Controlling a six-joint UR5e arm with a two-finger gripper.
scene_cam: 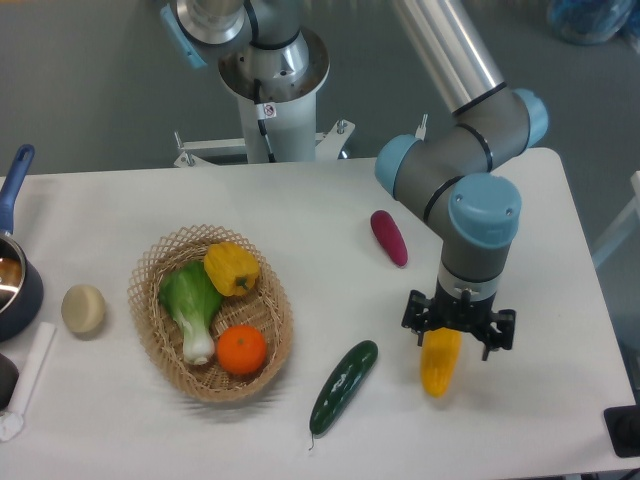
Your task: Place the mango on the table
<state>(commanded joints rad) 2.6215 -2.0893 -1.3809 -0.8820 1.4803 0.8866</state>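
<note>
Mango (440, 364): lying on the white surface (540, 250), four o'clock of the basket (150, 340), just right of the cucumber (343, 386).
My gripper (458, 335): fingers spread wide, straddling its upper end.
Risk: smooth fruit may roll if nudged while lifting away.

My black metal gripper (458, 325) sits over a smooth, waxy yellow mango (440, 362) on the matt white table (300, 210). Nearby: a glossy dark-green cucumber (343, 386) and a rough woven wicker basket (150, 330).
</note>
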